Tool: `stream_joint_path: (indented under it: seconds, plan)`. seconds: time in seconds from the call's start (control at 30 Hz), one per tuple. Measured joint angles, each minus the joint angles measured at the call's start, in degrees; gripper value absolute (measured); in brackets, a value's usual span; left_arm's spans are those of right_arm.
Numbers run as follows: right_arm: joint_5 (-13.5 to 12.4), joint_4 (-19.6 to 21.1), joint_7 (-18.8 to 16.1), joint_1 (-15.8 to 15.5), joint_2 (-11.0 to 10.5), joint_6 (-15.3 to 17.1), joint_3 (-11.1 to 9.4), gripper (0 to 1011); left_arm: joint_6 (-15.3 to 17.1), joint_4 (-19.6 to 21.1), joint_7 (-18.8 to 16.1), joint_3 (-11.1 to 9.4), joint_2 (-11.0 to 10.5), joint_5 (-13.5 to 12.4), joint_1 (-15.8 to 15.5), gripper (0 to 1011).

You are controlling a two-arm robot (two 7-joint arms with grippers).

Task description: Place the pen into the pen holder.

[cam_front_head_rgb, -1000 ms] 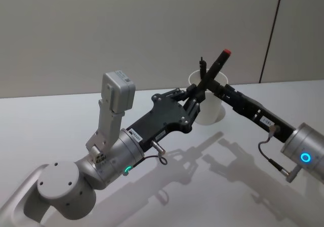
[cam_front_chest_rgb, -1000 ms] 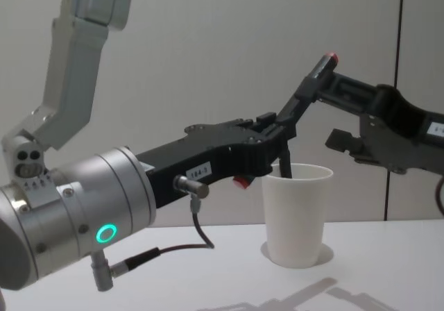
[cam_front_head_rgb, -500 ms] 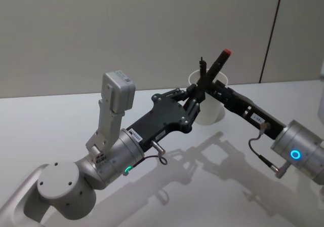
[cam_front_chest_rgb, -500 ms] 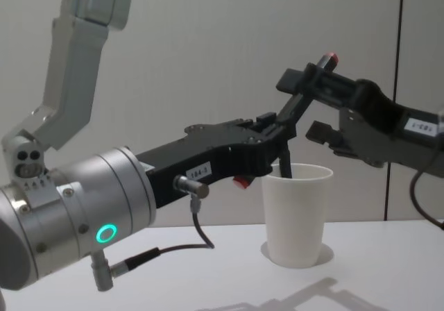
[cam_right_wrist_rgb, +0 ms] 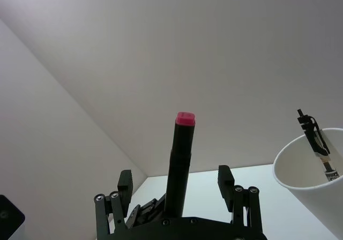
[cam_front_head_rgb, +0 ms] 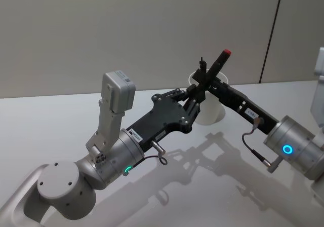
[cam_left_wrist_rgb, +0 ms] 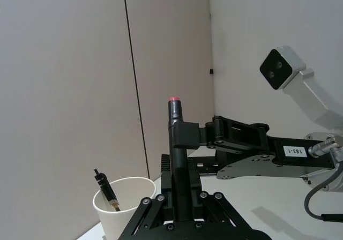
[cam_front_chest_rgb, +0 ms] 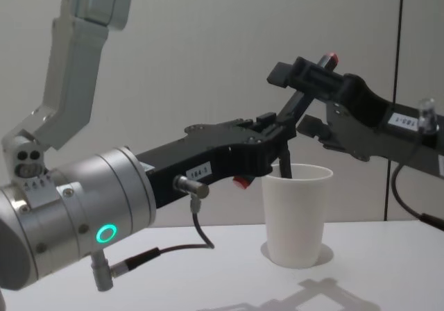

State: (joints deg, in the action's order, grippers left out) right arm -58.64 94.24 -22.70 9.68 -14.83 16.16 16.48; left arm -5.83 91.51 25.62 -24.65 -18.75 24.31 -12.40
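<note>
Above the pen holder point(cam_front_chest_rgb: 297, 214), far on the bare table point(cam_front_head_rgb: 61, 120) by the wall, the left gripper point(cam_front_head_rgb: 195, 96) clamped the tilted, red-capped pen point(cam_front_head_rgb: 216, 65) by its middle. From the right, the right gripper point(cam_front_chest_rgb: 307, 99) straddled the pen's upper part, fingers apart. Another pen point(cam_left_wrist_rgb: 106, 190) leaned inside the cup.

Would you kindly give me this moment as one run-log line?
left hand: shut on pen | right hand: open, straddling pen top | pen holder: upright, other pen inside
</note>
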Motion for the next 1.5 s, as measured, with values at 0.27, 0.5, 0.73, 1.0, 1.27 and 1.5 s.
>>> stream_joint_path:
  seconds: [0.27,0.5,0.73,1.0,1.27,1.5]
  plan:
    - [-0.2,-0.8,0.9,0.8,0.7,-0.8,0.4,1002,0.0,0.0,0.0,0.0,0.0,0.0,0.0,178]
    - [-0.4,-1.3,1.6,1.4,1.2,-1.4,0.8,1002,0.0,0.0,0.0,0.0,0.0,0.0,0.0,179]
    - [-0.6,-1.5,2.2,1.7,1.4,-1.7,1.0,1002,0.0,0.0,0.0,0.0,0.0,0.0,0.0,179]
    - [-0.6,-1.6,2.6,2.0,1.5,-2.0,1.2,929,0.0,0.0,0.0,0.0,0.0,0.0,0.0,179]
    - [-0.7,-1.6,2.8,2.1,1.6,-2.0,1.2,714,0.0,0.0,0.0,0.0,0.0,0.0,0.0,179]
    - [-0.7,-1.7,2.8,2.1,1.6,-2.1,1.3,487,0.0,0.0,0.0,0.0,0.0,0.0,0.0,179]
